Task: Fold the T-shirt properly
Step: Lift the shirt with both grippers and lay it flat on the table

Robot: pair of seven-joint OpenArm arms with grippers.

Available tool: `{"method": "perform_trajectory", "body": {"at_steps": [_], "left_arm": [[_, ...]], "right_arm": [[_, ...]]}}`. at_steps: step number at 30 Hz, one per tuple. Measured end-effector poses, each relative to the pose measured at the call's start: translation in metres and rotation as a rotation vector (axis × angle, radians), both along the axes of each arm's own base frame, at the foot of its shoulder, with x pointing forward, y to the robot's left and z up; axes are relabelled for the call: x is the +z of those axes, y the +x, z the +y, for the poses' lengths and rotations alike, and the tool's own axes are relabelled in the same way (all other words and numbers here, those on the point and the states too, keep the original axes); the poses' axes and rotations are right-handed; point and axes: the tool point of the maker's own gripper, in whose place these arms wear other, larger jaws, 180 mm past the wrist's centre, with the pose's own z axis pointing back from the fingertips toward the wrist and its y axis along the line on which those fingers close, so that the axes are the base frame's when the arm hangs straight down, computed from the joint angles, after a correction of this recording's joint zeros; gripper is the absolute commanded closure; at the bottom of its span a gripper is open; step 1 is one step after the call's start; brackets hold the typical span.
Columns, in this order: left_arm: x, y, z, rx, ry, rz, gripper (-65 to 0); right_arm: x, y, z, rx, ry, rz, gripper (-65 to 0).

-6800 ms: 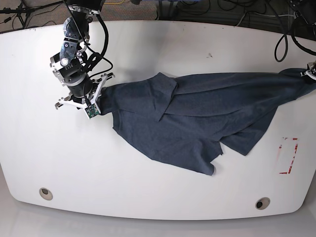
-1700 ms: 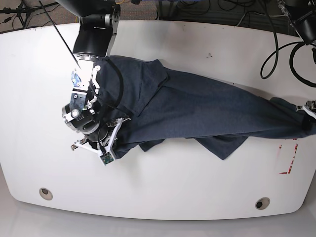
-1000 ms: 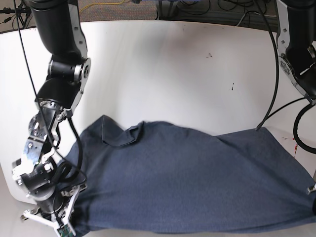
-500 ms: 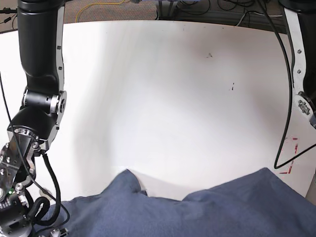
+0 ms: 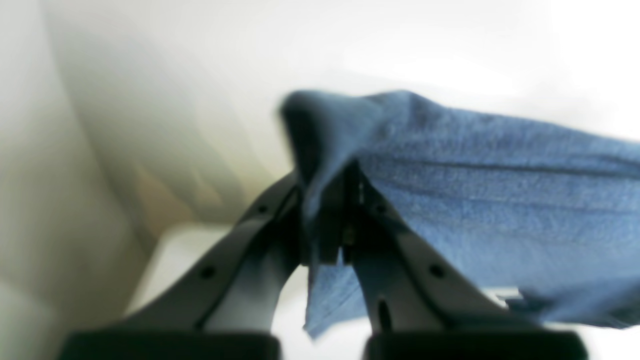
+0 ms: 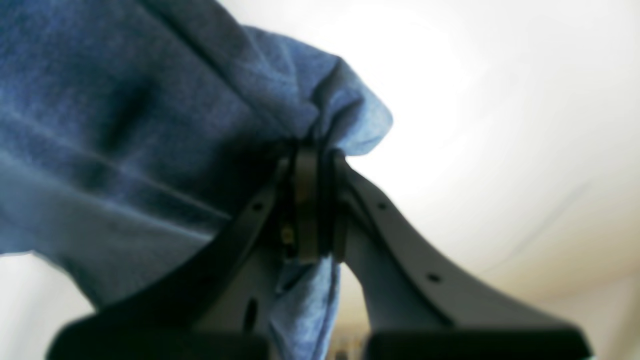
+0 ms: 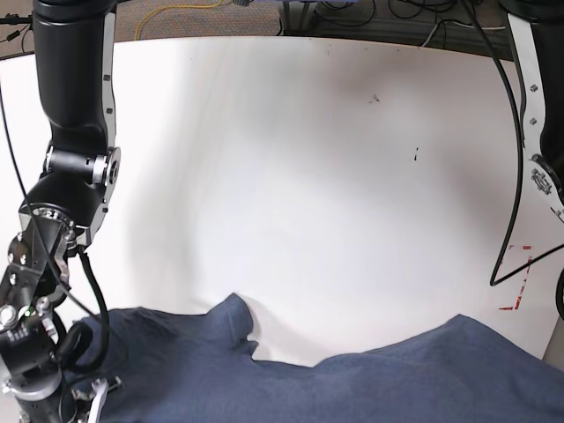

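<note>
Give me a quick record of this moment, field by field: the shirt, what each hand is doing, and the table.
garment: dark blue T-shirt, spread along the base view's bottom edge
left hand: shut on a bunched edge of the shirt
right hand: shut on another bunched edge
shirt between hands: stretched out, with two raised peaks of fabric
table: white, with red corner marks near its right edge
fold: not yet made

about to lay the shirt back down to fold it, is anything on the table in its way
Nothing visible is. The table beyond the shirt shows only small marks and red tape near its edge. Both the left gripper and right gripper are clamped on the shirt.
</note>
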Motion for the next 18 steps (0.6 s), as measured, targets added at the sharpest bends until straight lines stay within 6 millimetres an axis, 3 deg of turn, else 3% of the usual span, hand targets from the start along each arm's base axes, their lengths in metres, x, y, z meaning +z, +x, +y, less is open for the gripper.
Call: {"method": "perform_trajectory", "body": {"at_steps": [5, 6, 8, 14, 18], "left_arm": [[-0.063, -0.004, 0.001, -0.012, -0.041, 0.119, 0.0], [-0.067, -0.007, 0.0, -0.015, -0.034, 0.128, 0.0], [-0.089, -0.016, -0.002, -0.012, -0.016, 0.162, 0.0], [-0.127, -0.042, -0.008, -0.023, 0.009, 0.196, 0.0], [-0.177, -0.067, -0.006, -0.02, -0.015, 0.293, 0.0]], "right_arm": [[-0.051, -0.015, -0.002, 0.0, 0.03, 0.066, 0.0], [-0.058, -0.016, -0.001, 0.0, 0.032, 0.08, 0.0], [-0.085, -0.028, -0.006, -0.012, 0.039, 0.122, 0.0], [-0.151, -0.052, -0.012, -0.049, 0.08, 0.25, 0.0], [-0.198, -0.073, -0.011, -0.066, 0.155, 0.338, 0.0]]}}
